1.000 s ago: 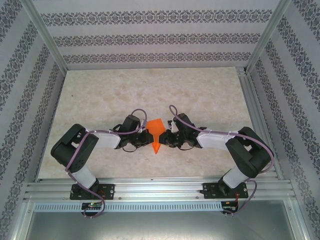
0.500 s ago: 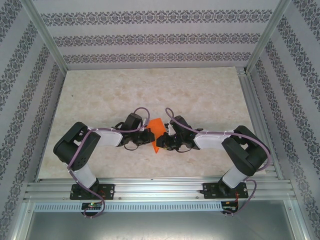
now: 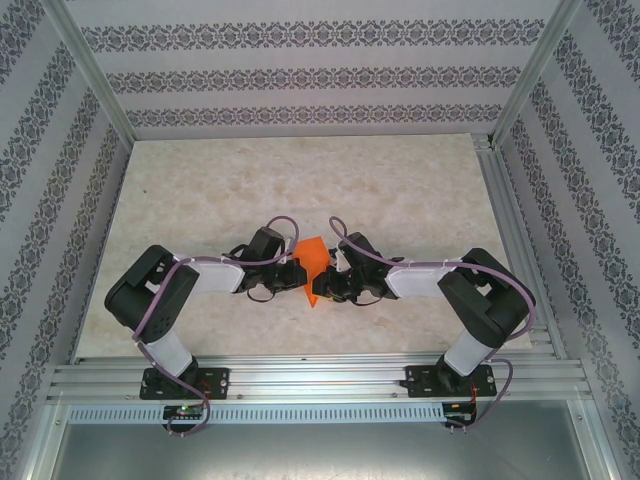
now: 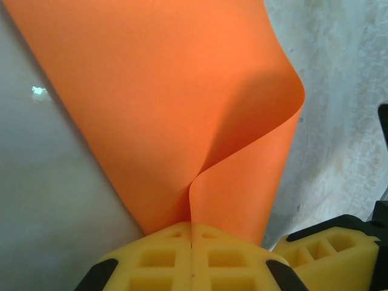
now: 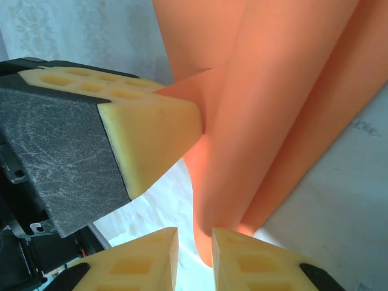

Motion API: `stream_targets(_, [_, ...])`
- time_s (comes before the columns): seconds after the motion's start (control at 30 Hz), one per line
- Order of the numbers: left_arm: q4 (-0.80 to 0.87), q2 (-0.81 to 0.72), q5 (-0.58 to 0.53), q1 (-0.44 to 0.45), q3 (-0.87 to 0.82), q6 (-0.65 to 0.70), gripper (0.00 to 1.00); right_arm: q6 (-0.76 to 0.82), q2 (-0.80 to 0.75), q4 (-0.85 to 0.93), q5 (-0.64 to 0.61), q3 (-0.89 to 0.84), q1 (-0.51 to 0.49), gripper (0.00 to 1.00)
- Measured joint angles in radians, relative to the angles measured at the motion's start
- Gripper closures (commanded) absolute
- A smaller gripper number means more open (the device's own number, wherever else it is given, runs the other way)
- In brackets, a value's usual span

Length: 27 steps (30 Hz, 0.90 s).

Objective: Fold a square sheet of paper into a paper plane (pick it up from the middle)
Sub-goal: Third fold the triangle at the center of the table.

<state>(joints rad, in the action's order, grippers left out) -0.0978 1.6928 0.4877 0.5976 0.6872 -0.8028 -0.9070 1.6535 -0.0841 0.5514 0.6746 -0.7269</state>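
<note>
Right, we are starting close in at the left gripper (image 4: 192, 245). Its yellow fingers are pressing flat together, and the orange sheet (image 4: 170, 91) is pinched in the seam between them. Just beyond those fingertips the paper is rising and curling over on itself in a soft loop rather than a sharp crease. Further out from the gripper it is spreading wide.

Now we are looking along the right gripper (image 5: 195, 242), which is keeping its jaws at a narrow gap. The rolled lower end of the sheet (image 5: 291, 91) is dipping into that gap. We cannot tell whether the pads are actually squeezing it. A little ahead of those fingers, the left gripper's yellow tip is biting onto a corner of the paper.

From above, we are seeing the two grippers meeting nose to nose. The sheet (image 3: 313, 258) is standing between them, its pointed end aiming back towards the arm bases. Beyond both grippers, the pale marbled table (image 3: 300, 180) is stretching away to the patterned back wall.
</note>
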Motion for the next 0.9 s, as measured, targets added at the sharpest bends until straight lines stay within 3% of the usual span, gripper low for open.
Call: stream_targets(0.9, [0.010, 0.035, 0.004, 0.000, 0.031, 0.031, 0.92, -0.006, 0.010, 0.018, 0.025, 0.055, -0.019, 0.78])
